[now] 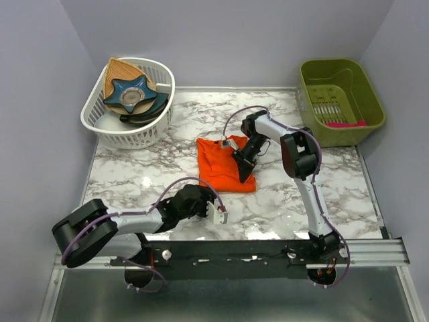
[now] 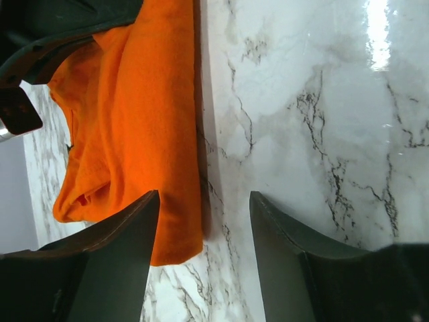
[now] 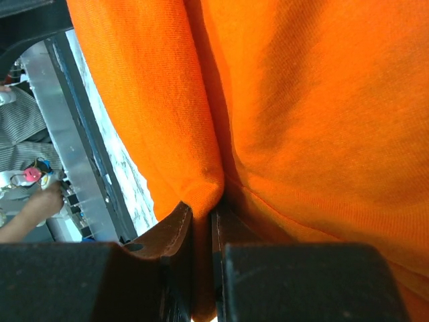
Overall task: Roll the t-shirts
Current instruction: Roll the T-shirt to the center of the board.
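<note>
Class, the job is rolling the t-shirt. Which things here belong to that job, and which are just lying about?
Job: orange t-shirt; right gripper, shut on its fold; left gripper, open near its edge.
Lying about: white basket holding a tan woven piece and blue star; green bin with a pink item.

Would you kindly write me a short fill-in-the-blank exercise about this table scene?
The right claw is shut on a fold of the ____ t-shirt.
The left claw stands ____, holding nothing.
The white basket sits at the table's far ____ corner.
Missing words: orange; open; left.
</note>
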Controlling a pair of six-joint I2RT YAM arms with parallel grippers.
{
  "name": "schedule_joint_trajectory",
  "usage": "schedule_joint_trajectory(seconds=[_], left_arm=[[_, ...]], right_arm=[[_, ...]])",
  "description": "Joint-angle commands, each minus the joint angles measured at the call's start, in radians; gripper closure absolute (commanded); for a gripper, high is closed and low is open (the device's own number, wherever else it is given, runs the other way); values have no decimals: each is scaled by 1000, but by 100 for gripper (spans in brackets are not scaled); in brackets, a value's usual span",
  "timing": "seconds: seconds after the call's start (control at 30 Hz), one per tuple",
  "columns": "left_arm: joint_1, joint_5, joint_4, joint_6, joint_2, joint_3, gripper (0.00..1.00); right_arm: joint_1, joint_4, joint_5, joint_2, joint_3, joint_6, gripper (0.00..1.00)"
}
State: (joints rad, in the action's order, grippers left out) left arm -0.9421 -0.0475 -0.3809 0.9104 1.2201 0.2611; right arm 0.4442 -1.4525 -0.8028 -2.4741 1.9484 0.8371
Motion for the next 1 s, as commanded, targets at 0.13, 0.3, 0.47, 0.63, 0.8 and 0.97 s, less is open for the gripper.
schedule_joint_trajectory(seconds=[0.13, 0.3, 0.47, 0.63, 0.8, 0.97], left_arm=[[-7, 72, -141, 114, 150, -26, 38], [-17, 103, -122, 104, 240, 24, 45], [-18, 127, 44, 62, 320, 143, 70], [6, 104, 217, -24, 372, 254, 93], [63, -39, 379, -71, 345, 335, 100], [134, -215, 589, -82, 311, 438, 100]], right_arm=[[11, -74, 152, -77, -14, 28, 79], [11, -74, 154, -80, -11, 25, 79], [11, -74, 155, -83, -6, 19, 79], [11, -74, 154, -88, 0, 10, 72], [-28, -34, 62, 36, -84, 126, 39], [-143, 24, -39, 254, -161, 65, 1]])
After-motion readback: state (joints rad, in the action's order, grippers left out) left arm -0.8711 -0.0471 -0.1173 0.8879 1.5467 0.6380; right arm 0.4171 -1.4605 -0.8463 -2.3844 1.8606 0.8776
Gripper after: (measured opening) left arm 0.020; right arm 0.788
